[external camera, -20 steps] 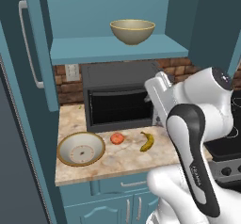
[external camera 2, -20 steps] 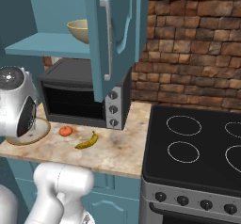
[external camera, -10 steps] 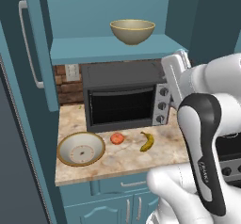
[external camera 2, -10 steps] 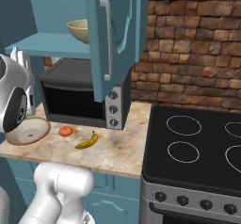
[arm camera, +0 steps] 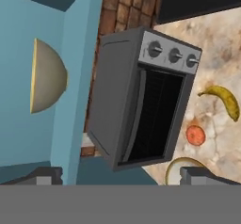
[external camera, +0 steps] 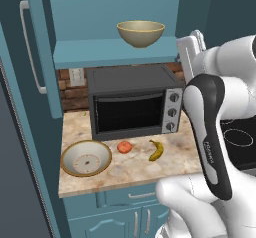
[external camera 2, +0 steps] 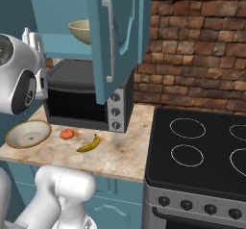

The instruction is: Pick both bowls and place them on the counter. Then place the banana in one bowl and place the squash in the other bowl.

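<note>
We found the claw (arm camera: 120,175) spread wide and empty, its two dark finger tips (arm camera: 43,175) standing far apart at the bottom of the hand view, raised in the air in front of the open cabinet. It was rolled on its side, so that the shelf (external camera: 115,57) ran upright through that view; we judged that this pose squared the claw to the deeper tan-olive bowl (external camera: 141,33), which sat upright on that shelf above the toaster oven (external camera: 135,104) and had not yet been brought down. The claw was well apart from that bowl, and we took the step in hand to be the approach to it. Farther out, on the desk (external camera: 125,174) below, the wide shallow bowl (external camera: 86,158) lay at the left, already where the task wanted it and with nothing in it. The squash (external camera: 124,146) rested just beside it, and the banana (external camera: 156,150) lay a little to the right of the squash; both were in front of the oven and outside any bowl. The open cabinet door (external camera 2: 120,35) hung between the shelf and the black stovetop (external camera 2: 202,151).
</note>
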